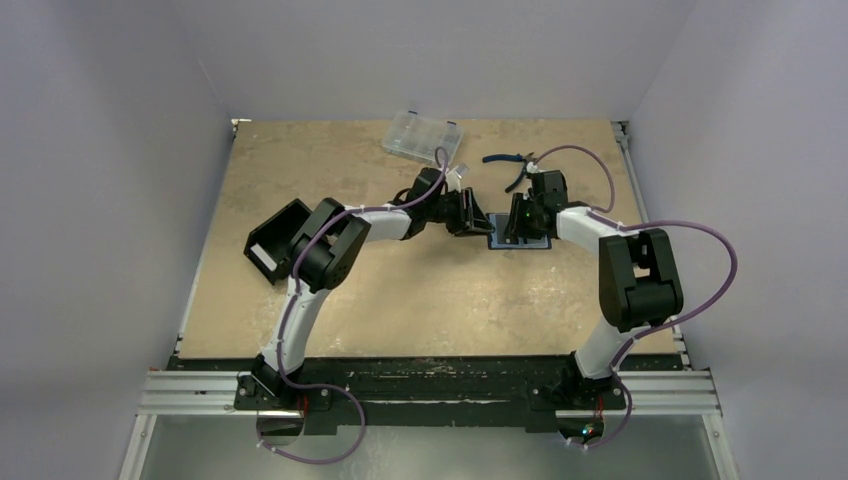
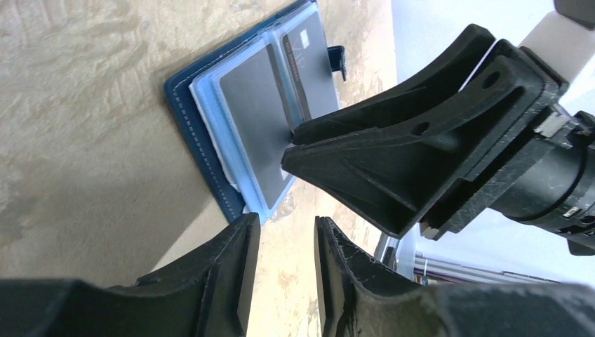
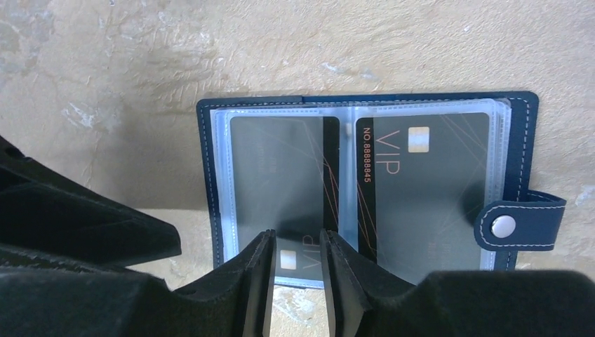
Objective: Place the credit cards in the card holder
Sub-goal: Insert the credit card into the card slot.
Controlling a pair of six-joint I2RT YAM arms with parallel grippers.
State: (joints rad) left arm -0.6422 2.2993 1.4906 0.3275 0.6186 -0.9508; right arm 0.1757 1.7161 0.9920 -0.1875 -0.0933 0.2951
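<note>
The card holder [image 3: 523, 140], a navy wallet, lies open and flat on the table, its snap tab [image 3: 518, 226] to the right. Clear sleeves hold two grey credit cards: one with a dark stripe [image 3: 281, 168] on the left page and one marked VIP [image 3: 428, 189] on the right. The left card's VIP mark [image 3: 298, 258] shows at the left page's near edge. My right gripper [image 3: 296, 235] is slightly open, its tips down on the left page over that card. My left gripper [image 2: 286, 221] is open and empty, just beside the wallet [image 2: 184, 105]. The top view shows both grippers, left [image 1: 478, 222] and right [image 1: 518, 225], at the wallet [image 1: 540, 244].
A clear plastic compartment case [image 1: 422, 140] lies at the back. Blue-handled pliers [image 1: 510, 160] lie behind the right gripper. A black open-topped box [image 1: 272, 240] stands left of the left arm. Walls enclose the table on three sides.
</note>
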